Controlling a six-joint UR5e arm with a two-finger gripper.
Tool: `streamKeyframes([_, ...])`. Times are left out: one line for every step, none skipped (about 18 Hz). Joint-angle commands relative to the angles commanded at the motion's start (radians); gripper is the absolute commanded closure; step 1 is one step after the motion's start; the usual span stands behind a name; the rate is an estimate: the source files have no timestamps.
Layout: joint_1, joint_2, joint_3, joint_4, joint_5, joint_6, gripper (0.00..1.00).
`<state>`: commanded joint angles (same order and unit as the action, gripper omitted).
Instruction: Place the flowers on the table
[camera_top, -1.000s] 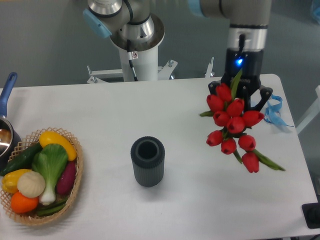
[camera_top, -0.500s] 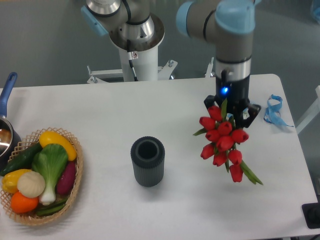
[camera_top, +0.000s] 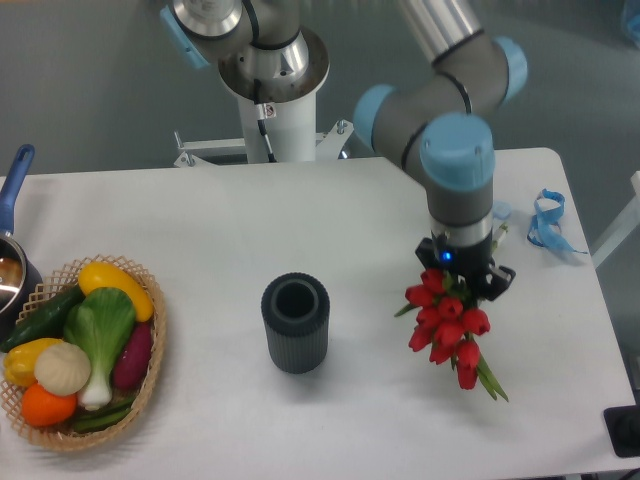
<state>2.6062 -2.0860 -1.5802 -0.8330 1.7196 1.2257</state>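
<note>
A bunch of red tulips (camera_top: 446, 324) with green stems hangs blooms down at the right side of the white table (camera_top: 340, 220), low over its surface. My gripper (camera_top: 461, 274) is shut on the stems at the top of the bunch, its fingers mostly hidden behind the blooms. I cannot tell whether the lowest bloom and leaf tip near the front right touch the table.
A dark ribbed cylindrical vase (camera_top: 295, 322) stands open-topped left of the flowers. A wicker basket (camera_top: 146, 385) of vegetables sits at the front left, with a pot's blue handle (camera_top: 14, 174) behind it. A blue ribbon (camera_top: 546, 221) lies at the right edge.
The gripper has carried the tulips down and slightly toward the front of the table. The bunch now hangs lower and looks smaller in view.
</note>
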Motion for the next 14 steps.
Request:
streamKeyframes([-0.003, -0.020, 0.014, 0.000, 0.002, -0.005, 0.58])
streamKeyframes([-0.008, -0.034, 0.026, 0.000, 0.000, -0.008, 0.58])
streamKeyframes([-0.014, -0.043, 0.034, 0.000, 0.002, -0.009, 0.58])
streamKeyframes([-0.015, -0.052, 0.037, 0.000, 0.002, -0.009, 0.58])
streamKeyframes([-0.017, -0.058, 0.035, 0.000, 0.002, -0.009, 0.58])
streamKeyframes([-0.023, -0.062, 0.034, 0.000, 0.002, -0.009, 0.58])
streamKeyframes([-0.026, -0.063, 0.034, 0.000, 0.002, -0.009, 0.57])
streamKeyframes([-0.028, -0.065, 0.029, 0.002, 0.000, -0.009, 0.54])
streamKeyframes([-0.028, -0.063, 0.029, 0.002, -0.002, -0.009, 0.46])
streamKeyframes([-0.028, -0.060, 0.028, 0.002, -0.003, -0.009, 0.28])
streamKeyframes([-0.028, -0.057, 0.029, 0.002, -0.005, -0.009, 0.00])
streamKeyframes([-0.029, -0.054, 0.029, 0.002, -0.005, -0.014, 0.00])
streamKeyframes([-0.029, -0.051, 0.028, 0.003, -0.006, -0.020, 0.00])
streamKeyframes([-0.031, -0.043, 0.026, 0.003, -0.009, -0.020, 0.00])
